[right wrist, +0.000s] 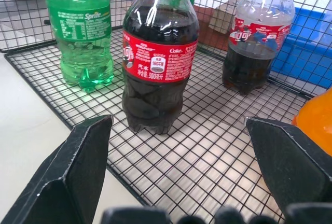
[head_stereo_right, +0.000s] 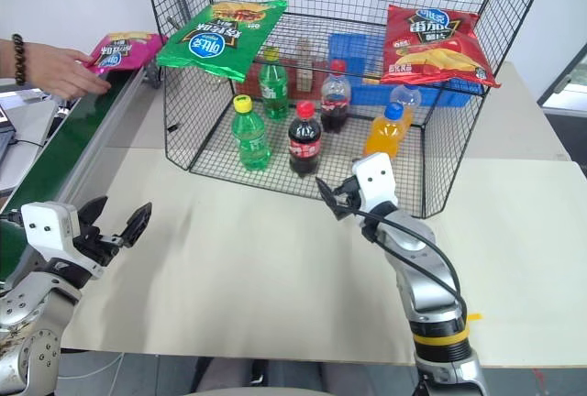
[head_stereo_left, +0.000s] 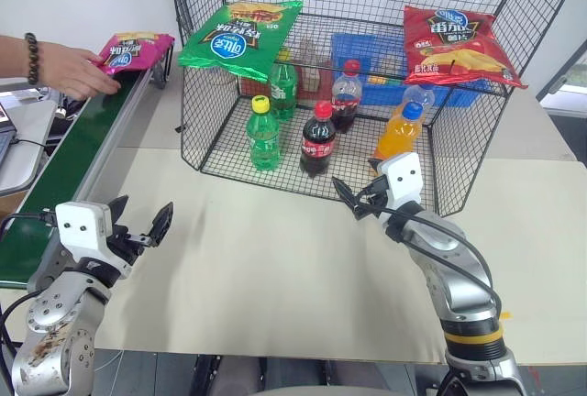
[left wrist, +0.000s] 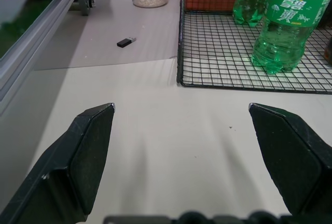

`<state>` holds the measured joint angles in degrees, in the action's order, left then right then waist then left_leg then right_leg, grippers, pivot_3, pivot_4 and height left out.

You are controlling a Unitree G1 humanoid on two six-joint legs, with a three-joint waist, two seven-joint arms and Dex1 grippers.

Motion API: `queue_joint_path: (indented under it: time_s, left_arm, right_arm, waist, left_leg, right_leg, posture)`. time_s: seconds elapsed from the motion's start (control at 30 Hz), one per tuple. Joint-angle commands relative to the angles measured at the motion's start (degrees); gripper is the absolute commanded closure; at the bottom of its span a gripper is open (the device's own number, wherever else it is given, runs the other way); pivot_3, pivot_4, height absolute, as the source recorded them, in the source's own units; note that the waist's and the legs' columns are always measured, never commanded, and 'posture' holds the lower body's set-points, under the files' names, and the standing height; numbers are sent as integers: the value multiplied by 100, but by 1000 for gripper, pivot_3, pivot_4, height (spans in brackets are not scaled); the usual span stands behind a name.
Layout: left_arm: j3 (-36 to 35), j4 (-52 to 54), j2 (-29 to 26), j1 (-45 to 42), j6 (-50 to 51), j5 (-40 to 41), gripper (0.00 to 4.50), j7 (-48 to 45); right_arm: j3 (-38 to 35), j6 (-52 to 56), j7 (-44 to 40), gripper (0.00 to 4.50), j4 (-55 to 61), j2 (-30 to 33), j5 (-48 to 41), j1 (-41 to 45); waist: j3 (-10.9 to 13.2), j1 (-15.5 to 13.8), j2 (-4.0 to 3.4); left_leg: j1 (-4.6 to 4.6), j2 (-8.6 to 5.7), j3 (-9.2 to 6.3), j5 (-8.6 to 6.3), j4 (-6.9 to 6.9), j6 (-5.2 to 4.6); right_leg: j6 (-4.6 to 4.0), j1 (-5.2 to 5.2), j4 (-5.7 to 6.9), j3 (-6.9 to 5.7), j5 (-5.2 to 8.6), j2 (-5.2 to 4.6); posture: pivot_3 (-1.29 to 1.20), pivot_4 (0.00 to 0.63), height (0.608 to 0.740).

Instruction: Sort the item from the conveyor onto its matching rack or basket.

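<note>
The pink chip bag [head_stereo_left: 136, 50] lies at the far end of the dark-green conveyor [head_stereo_left: 64, 167], with a person's hand [head_stereo_left: 69, 68] resting on its near edge. The black wire rack [head_stereo_left: 463, 153] stands on the table to the conveyor's right. My left gripper [head_stereo_left: 142, 215] hovers open and empty over the table next to the conveyor's near stretch, well short of the bag. My right gripper [head_stereo_left: 358, 196] is open and empty just in front of the rack's open side, facing a cola bottle [right wrist: 158, 63].
A green chip bag [head_stereo_left: 240, 37] and a red chip bag [head_stereo_left: 459, 43] rest on the rack's upper shelf. Inside stand a Sprite bottle [head_stereo_left: 263, 135], cola bottles, an orange bottle [head_stereo_left: 399, 135] and a blue crate [head_stereo_left: 376, 66]. A small black object [left wrist: 126, 42] lies on the table.
</note>
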<state>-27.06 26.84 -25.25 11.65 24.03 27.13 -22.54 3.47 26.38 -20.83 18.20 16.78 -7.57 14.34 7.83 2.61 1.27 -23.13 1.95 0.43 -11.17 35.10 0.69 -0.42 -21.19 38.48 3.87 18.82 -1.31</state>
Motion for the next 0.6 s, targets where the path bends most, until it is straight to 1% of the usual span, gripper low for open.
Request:
queue_joint_path:
  time_s: [0.03, 0.13, 0.2, 0.3, 0.47, 0.53, 0.6]
  left_arm:
    - [-346, 343, -53, -33, 44, 205, 85, 170]
    - [-650, 379, -58, -162, 220, 515, 85, 382]
    - [-948, 370, -61, -334, 432, 879, 85, 603]
    - [-1278, 307, -75, -550, 683, 1359, 85, 842]
    - [-1841, 225, -40, -977, 1282, 2605, 85, 1706]
    - [-2003, 131, -50, -1067, 1418, 3027, 85, 1972]
    - [-2220, -95, -50, -1226, 1595, 3662, 85, 2453]
  right_arm:
    - [-39, 40, -332, 0, 369, 150, -257, 336]
    - [-7, 338, -841, 0, 470, 341, -667, 677]
    - [4, 543, -1248, 0, 508, 479, -1022, 1006]
    - [-45, 835, -1626, 0, 481, 552, -1487, 1529]
    - [-89, 1385, -1972, 0, 508, 596, -2174, 2324]
    - [-78, 1517, -2052, 0, 521, 636, -2331, 2527]
    - [-41, 1601, -2168, 0, 540, 695, -2458, 2727]
  waist:
    - [0, 7, 0]
    - [0, 7, 0]
    - [1, 1, 1]
    - [1, 3, 1]
    - [0, -6, 2]
    - [0, -6, 2]
    - [0, -16, 2]
  left_leg:
    - [0, 0, 0, 0, 0, 0]
    - [1, 1, 1, 0, 0, 0]
    - [0, 2, -3, 0, 0, 0]
    - [0, 1, -6, 0, 3, 0]
    - [-3, 2, -14, 0, 7, -1]
    - [-3, 2, -15, -1, 7, -1]
    - [-3, 1, -18, -1, 7, -2]
  right_leg:
    - [0, 0, 0, 0, 0, 0]
    - [0, -1, 1, -1, 0, 0]
    - [0, 0, 1, -2, 0, 1]
    - [0, 1, 3, -5, 0, 0]
    - [0, 1, 5, -12, 0, -6]
    - [0, 2, 6, -12, 0, -11]
    - [0, 4, 7, -13, 0, -12]
  posture:
    - [0, 150, 740]
    - [0, 150, 740]
    - [0, 150, 740]
    - [0, 150, 740]
    - [0, 150, 740]
    - [0, 150, 740]
    - [0, 150, 740]
